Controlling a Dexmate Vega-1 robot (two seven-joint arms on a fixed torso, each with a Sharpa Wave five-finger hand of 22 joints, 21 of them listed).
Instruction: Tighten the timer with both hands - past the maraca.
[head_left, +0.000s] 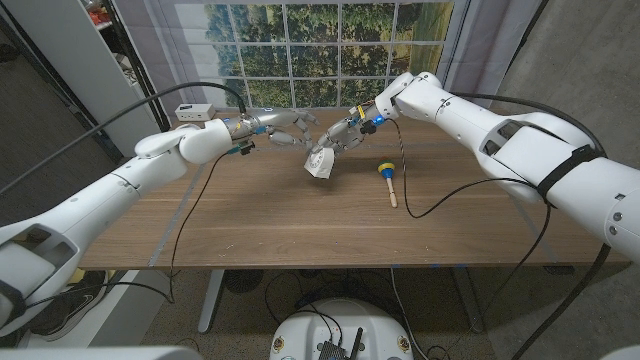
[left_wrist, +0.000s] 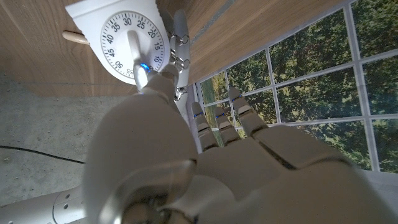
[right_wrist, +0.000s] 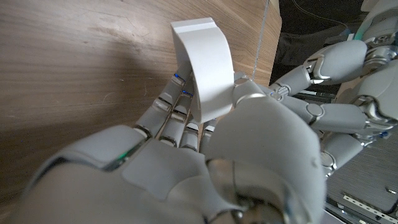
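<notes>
Right hand (head_left: 350, 131) grips the timer (head_left: 320, 163), lifted over the far middle of the table (head_left: 300, 230), left of the maraca (head_left: 386, 180). Left hand (head_left: 283, 128) reaches, fingers spread, holding nothing; it should pinch the knob (left_wrist: 133, 46) squarely while right holds steady.

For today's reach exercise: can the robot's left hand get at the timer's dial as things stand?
Probably yes. The right hand holds the timer up off the table, its dial faces the left hand, and nothing lies between them.

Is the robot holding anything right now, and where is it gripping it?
The right hand grips the white timer by its body's edges. The left hand holds nothing.
</notes>
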